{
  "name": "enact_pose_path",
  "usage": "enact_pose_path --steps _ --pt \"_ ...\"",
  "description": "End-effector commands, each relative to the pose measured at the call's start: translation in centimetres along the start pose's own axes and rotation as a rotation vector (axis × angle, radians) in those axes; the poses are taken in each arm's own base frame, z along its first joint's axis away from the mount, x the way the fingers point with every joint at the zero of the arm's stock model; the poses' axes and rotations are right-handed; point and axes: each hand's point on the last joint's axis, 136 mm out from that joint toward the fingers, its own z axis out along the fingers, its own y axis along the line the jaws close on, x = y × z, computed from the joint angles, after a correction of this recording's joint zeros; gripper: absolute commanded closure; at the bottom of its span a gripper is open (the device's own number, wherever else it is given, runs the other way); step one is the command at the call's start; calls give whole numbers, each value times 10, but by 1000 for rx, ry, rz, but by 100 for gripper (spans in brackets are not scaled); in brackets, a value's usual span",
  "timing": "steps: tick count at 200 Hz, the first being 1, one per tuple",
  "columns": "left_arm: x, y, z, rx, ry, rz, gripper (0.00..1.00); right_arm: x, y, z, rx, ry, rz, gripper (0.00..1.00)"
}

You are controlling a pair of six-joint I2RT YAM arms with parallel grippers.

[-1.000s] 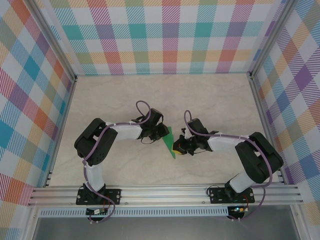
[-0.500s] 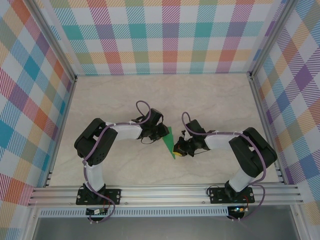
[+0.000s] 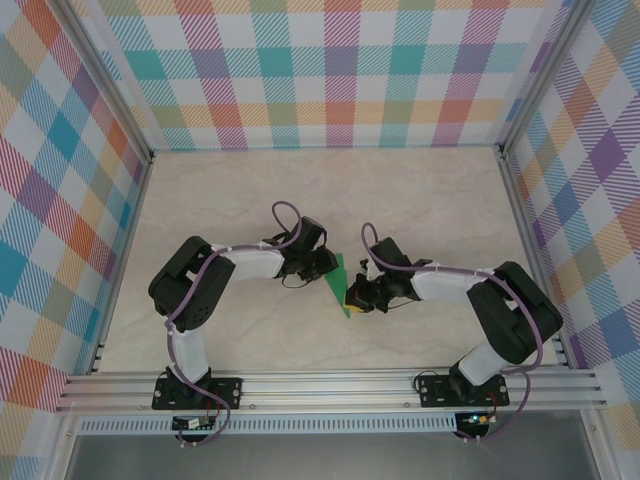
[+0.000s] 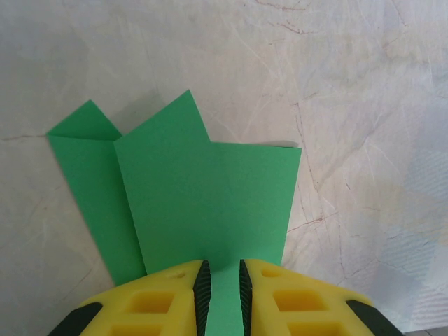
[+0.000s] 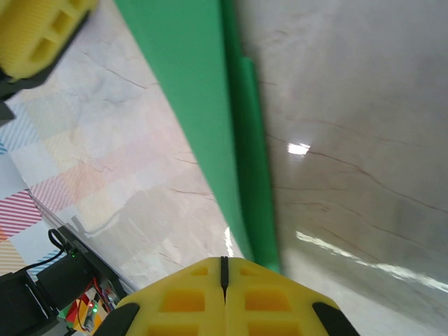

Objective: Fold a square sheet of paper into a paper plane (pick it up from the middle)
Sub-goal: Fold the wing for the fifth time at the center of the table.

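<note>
The square sheet of paper [image 3: 338, 282] is green and folded into a narrow pointed shape on the table between the two arms. In the left wrist view the paper [image 4: 203, 203] lies flat and face-on, with two folded flaps and a pointed corner at the far end. My left gripper [image 4: 222, 294] rests over its near edge, jaws a narrow gap apart, green showing through the gap. My right gripper [image 5: 224, 269] is shut with nothing between the pads, its tip right beside the paper's long folded edge [image 5: 241, 140]. From above, the left gripper [image 3: 330, 268] and the right gripper [image 3: 352, 297] flank the paper.
The pale marble tabletop [image 3: 320, 190] is bounded by plaid walls [image 3: 330, 70] at the back and sides. An aluminium rail [image 3: 330, 385] carrying both arm bases runs along the near edge. A yellow finger of the left gripper [image 5: 35, 31] shows in the right wrist view.
The right gripper has edged slightly left against the paper and its arm has shifted a little. The left arm and the paper have stayed put.
</note>
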Motion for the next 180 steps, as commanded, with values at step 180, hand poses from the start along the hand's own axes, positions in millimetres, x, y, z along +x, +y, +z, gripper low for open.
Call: enact_pose_path --steps 180 --pt "15 45 19 -135 73 -11 78 3 15 -10 18 12 -77 100"
